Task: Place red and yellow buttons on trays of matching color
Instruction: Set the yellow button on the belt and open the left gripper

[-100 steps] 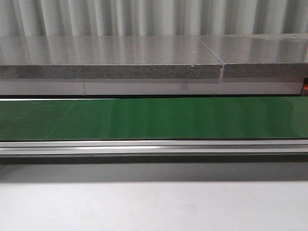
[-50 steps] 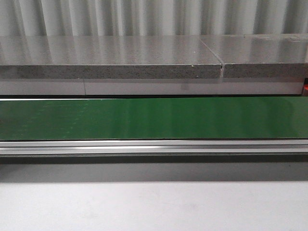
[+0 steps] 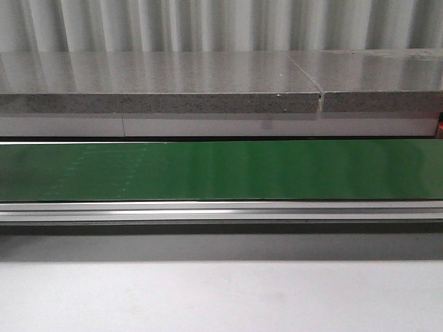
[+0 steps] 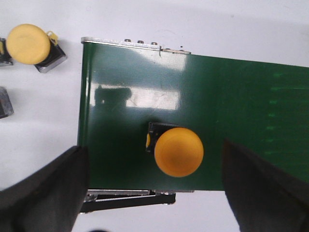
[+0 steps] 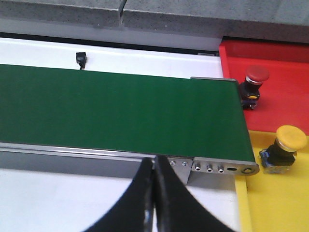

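Judging progress: partly done. One red button [image 5: 254, 82] sits on red tray [image 5: 285, 58], one yellow button [image 5: 288, 145] on yellow tray [image 5: 270, 203]. Left claw [image 4: 152, 181] wide, straddling another yellow btn [image 4: 177, 151] on green belt [image 4: 241, 106]; right claw [image 5: 154, 193] pinched, empty.

We are at an industrial test bench: a green conveyor belt [image 3: 221, 169] in an aluminium frame [image 3: 221, 211], beneath corrugated metal wall [image 3: 208, 24].
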`<control>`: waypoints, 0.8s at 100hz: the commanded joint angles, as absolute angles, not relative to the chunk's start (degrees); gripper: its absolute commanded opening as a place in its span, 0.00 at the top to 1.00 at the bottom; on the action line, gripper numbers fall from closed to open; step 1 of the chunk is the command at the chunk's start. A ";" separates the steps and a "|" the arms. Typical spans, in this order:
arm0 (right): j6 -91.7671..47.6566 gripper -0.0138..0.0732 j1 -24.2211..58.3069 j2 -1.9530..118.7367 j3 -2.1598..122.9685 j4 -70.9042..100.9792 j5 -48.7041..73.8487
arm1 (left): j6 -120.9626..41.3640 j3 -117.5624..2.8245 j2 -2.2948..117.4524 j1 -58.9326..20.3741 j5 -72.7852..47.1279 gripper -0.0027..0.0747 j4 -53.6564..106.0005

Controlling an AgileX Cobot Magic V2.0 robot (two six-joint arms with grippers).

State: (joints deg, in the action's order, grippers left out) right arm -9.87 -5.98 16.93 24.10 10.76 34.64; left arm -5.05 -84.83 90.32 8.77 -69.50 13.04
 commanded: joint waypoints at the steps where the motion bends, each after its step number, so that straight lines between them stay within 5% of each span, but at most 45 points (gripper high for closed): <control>1: -9.96 0.92 -5.90 17.47 25.54 11.24 30.78 | -4.02 -86.30 85.89 9.69 -69.34 0.26 13.07; 80: -9.96 0.92 -5.90 17.47 25.54 11.24 30.78 | 4.47 -68.67 81.88 31.69 -69.60 0.26 5.44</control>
